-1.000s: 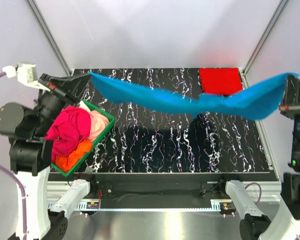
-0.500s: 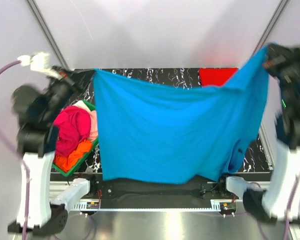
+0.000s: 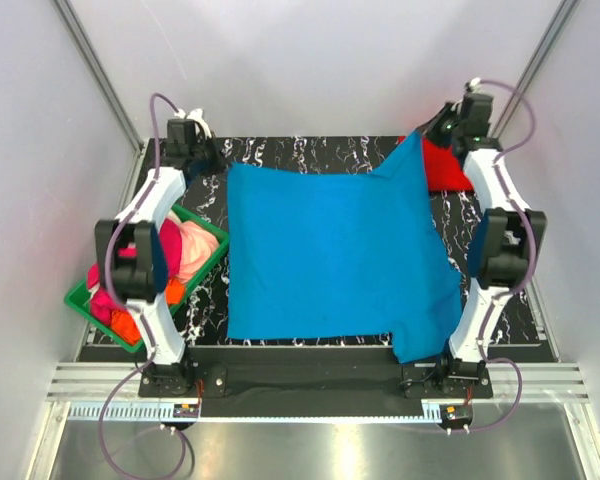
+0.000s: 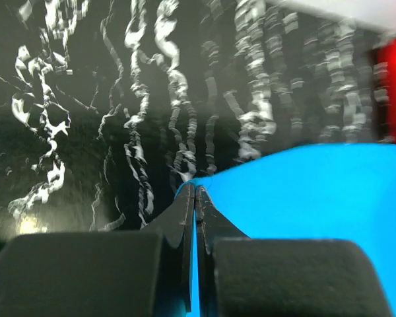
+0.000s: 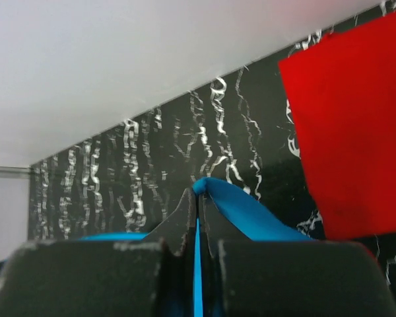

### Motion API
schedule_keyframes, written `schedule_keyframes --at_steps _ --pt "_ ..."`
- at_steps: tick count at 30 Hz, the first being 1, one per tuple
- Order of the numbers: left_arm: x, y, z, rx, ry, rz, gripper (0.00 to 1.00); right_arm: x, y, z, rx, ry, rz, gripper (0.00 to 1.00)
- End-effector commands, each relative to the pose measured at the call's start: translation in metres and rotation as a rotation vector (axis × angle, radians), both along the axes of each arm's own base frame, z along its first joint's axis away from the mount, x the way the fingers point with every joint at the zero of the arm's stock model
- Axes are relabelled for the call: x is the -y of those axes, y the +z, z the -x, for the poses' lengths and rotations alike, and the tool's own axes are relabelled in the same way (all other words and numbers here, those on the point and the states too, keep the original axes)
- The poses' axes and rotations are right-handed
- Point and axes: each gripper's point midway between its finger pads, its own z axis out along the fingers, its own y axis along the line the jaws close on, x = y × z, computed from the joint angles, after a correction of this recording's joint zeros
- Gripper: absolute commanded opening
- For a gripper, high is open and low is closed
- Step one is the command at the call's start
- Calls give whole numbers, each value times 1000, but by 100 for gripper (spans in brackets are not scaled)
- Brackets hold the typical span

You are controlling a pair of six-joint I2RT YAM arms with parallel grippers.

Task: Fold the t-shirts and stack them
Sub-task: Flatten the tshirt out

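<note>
The bright blue cloth t-shirt (image 3: pixel 330 250), aloft moments ago, is now being laid down on the black marbled table (image 3: pixel 280 150); left end effector (image 3: pixel 220 163) and right end effector (image 3: pixel 418 140) pinch its 2 far corners; folding can start after that.
</note>
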Motion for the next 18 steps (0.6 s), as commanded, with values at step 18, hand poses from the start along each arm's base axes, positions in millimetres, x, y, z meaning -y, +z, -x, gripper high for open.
schedule_keyframes --at_steps 18 --pt "-33 -69 -106 -3 -21 106 0 6 -41 -47 39 6 -29 0"
